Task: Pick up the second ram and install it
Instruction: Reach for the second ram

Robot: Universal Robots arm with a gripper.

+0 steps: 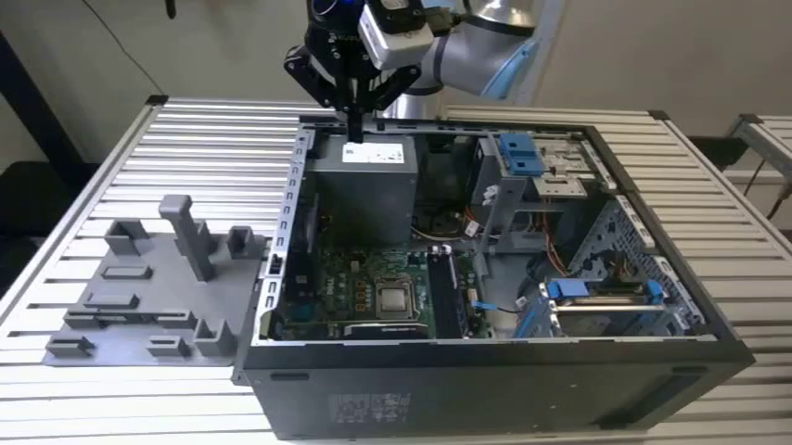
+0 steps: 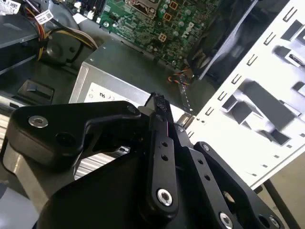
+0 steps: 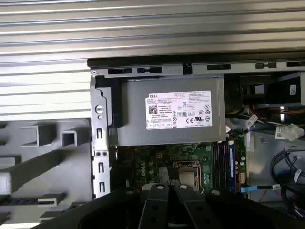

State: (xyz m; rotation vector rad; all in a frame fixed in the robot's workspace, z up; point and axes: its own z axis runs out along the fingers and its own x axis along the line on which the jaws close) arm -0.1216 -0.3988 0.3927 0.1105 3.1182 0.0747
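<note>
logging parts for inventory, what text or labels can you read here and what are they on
White label on the power supply: logo and rows of fine print, too small to quote.
Print on the computer case outer wall: blurred, unreadable.
Cable tags: too small to read.

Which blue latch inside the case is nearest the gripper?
The blue latch at the far end of the case in the exterior view, by the gripper; the other blue latch is nearer the camera.
</note>
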